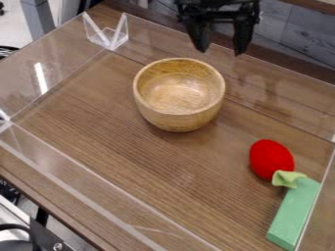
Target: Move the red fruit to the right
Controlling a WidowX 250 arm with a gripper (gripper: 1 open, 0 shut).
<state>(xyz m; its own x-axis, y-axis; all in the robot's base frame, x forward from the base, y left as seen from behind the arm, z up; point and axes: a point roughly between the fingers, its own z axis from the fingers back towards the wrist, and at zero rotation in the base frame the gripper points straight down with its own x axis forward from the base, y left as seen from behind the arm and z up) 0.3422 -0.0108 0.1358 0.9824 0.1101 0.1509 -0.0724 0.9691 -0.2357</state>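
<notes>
- The black gripper (220,44) hangs at the top centre of the frame, its two fingers spread apart with nothing between them, above and behind the wooden bowl (179,93).
- The bowl sits empty near the middle of the wooden table (118,167).
- The red fruit (272,158) lies at the lower right, well apart from the gripper, its green leafy top touching the end of a light-green block (296,214).
- Clear plastic walls (53,69) ring the table.

1 high front view, angled down.
</notes>
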